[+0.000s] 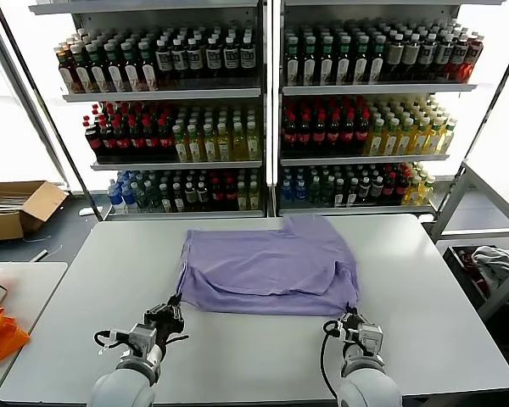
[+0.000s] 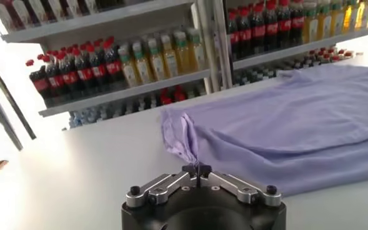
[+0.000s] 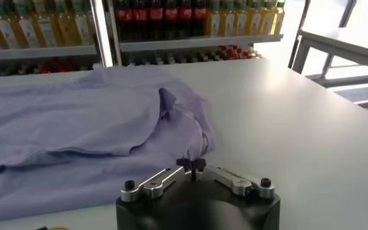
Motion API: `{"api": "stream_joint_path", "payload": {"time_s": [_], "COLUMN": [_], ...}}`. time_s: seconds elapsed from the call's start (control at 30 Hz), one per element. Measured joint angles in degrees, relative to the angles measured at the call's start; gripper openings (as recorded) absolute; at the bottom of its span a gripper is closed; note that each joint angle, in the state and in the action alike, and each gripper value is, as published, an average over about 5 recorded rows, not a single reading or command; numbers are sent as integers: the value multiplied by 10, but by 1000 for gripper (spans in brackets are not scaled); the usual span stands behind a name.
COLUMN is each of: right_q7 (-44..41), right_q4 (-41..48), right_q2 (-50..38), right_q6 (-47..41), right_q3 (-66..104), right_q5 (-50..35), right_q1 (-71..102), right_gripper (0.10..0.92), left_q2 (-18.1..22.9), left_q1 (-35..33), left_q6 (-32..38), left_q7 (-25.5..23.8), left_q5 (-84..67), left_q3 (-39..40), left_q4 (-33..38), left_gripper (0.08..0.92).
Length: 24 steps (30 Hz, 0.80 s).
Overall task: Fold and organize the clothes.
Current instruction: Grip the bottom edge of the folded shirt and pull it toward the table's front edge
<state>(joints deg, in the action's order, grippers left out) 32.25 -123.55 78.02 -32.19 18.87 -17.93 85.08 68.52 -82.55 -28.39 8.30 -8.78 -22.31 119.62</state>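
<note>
Both arms are reaching forward and low over the tabletop [image 1: 424,322], side by side and well apart. The left hand [image 1: 175,303] is pointing ahead with its fingers [image 2: 190,170] pressed together at the tips. The right hand [image 1: 349,315] is mirroring it, its fingers [image 3: 192,164] likewise pinched closed at the tips.

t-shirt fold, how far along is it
Partly done: the lavender T-shirt already lies doubled over on the white table. In hand: the left gripper and right gripper, jaws shut, each pinch a near corner of its edge. Left: further folds into a compact stack.
</note>
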Motion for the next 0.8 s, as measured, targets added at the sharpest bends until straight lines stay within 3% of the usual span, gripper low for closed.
{"api": "stream_joint_path", "payload": {"time_s": [0.5,0.8], "right_q7": [10,13], "right_q4": [-55,-84], "right_q2": [5,4], "right_q6": [17,27], "right_q3": [2,3], "right_q5": [30,37], "right_q1": [112,145], "right_gripper": [137,381], "left_q2": [24,45], "left_q1": [-171,-221], "left_q6": [33,44], "left_q7": [18,22], "left_q5": [51,58], "left_q3": [-15,-8], "left_q4": [71,97], "left_gripper": [97,326]}}
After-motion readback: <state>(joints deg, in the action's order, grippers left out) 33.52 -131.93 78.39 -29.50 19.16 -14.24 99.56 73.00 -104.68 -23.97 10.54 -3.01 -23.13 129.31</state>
